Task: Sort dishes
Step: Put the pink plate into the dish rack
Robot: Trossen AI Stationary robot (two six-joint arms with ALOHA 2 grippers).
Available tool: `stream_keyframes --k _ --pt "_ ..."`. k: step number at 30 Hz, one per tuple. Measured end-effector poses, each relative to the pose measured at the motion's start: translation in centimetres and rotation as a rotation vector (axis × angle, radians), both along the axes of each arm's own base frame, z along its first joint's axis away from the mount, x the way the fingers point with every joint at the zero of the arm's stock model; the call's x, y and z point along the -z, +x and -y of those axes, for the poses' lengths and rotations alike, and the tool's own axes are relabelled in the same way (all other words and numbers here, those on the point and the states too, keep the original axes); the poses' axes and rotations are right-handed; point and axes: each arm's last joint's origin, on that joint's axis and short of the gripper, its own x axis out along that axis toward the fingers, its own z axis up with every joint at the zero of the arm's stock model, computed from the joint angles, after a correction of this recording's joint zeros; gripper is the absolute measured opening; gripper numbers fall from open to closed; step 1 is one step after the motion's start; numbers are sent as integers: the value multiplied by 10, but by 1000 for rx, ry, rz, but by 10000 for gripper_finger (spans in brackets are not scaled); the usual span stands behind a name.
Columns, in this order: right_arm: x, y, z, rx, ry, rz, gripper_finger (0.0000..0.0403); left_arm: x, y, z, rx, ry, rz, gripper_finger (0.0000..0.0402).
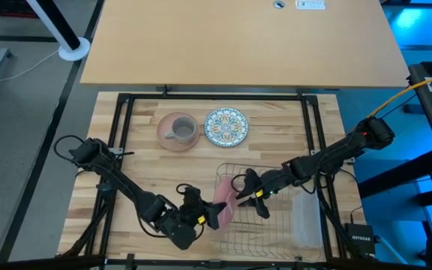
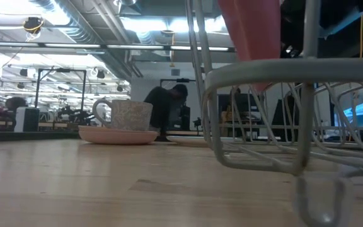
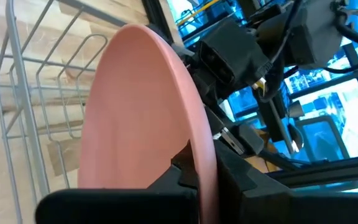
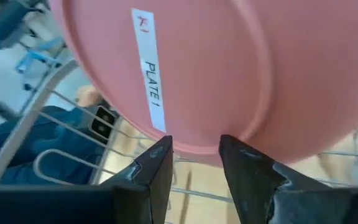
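My left gripper [image 1: 211, 216] is shut on a salmon-pink plate [image 1: 223, 212] that stands on edge at the left end of the wire rack [image 1: 265, 217]. My right gripper [image 1: 241, 196] is open just right of that plate, facing its underside [image 4: 216, 68], which bears a label; its fingertips stand at the plate's rim, and I cannot tell if they touch. A second pink plate [image 1: 172, 139] lies flat at the far side with the grey mug [image 1: 181, 130] standing on it. The patterned plate [image 1: 226, 126] lies flat beside it. My left gripper pinches the pink plate's rim [image 3: 205, 163] between its two fingers, one finger on each face. The fingers come roughly level from the table's left. The plate stands upright on edge, its lower part [image 2: 257, 44] down by the rack's rim wire; whether it rests on the wires is hidden.
A translucent plastic tray [image 1: 306, 219] lies in the right end of the rack. A black frame [image 1: 122, 112] runs around the wooden work area. The rack's wire loops [image 3: 55, 74] stand close around the held plate. A person [image 2: 166, 107] stands in the room beyond the table.
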Motion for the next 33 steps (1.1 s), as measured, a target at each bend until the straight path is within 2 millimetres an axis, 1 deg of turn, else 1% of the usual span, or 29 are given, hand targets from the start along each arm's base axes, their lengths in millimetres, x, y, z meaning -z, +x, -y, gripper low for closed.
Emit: stream_keyframes --k 5,10,14,19,24,29,33 --pt "2 -1 2 32 -36 -19 143 3 7 -6 31 -40 -18 24" --pt "3 -2 3 48 -51 -25 143 10 14 -9 82 -104 -49 25" --pt "4 -2 3 54 -57 -24 143 10 15 -9 104 -121 -55 26" --pt "3 -1 3 54 -55 -18 143 10 13 -6 125 -98 -64 42" --pt "3 -1 3 52 -53 -17 143 10 13 -6 149 -33 -85 71" --pt "3 -2 3 54 -55 -20 143 10 15 -10 151 -11 -95 117" --pt "4 -2 3 54 -60 -33 143 11 19 -14 208 -13 -124 144"
